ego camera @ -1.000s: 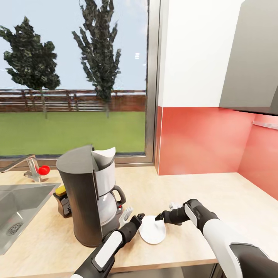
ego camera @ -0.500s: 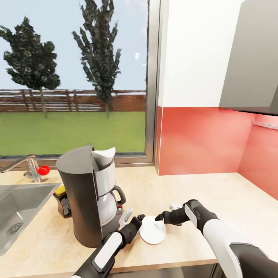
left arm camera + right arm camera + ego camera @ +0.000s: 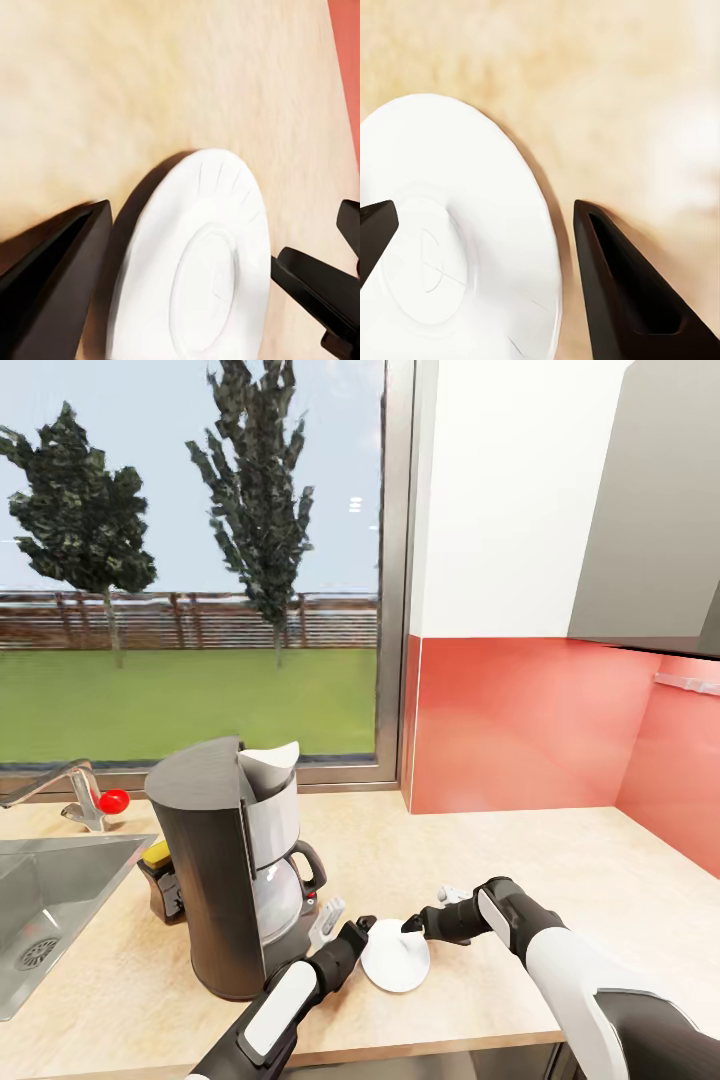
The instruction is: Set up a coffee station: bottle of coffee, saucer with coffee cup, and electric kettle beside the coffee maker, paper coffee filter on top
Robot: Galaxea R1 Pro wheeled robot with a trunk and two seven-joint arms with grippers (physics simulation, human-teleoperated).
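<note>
While the filter (image 3: 268, 758) tops the maker (image 3: 215, 860) and the bottle (image 3: 160, 875) stands beside it, the saucer (image 3: 396, 956) lies on the countertop (image 3: 560, 860) between both spread grippers (image 3: 352, 930) (image 3: 418, 923); cup and kettle remain.

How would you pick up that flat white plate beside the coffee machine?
By its thin rim, one finger slipped under the edge. The saucer lies flat on the countertop with nothing on it. Come from the right, since the coffee maker crowds its left.

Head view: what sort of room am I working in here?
A home kitchen, most likely. A light wood-look countertop holds a steel sink with a tap under a window, a coffee maker stands beside it, and a red splashback runs behind.
</note>
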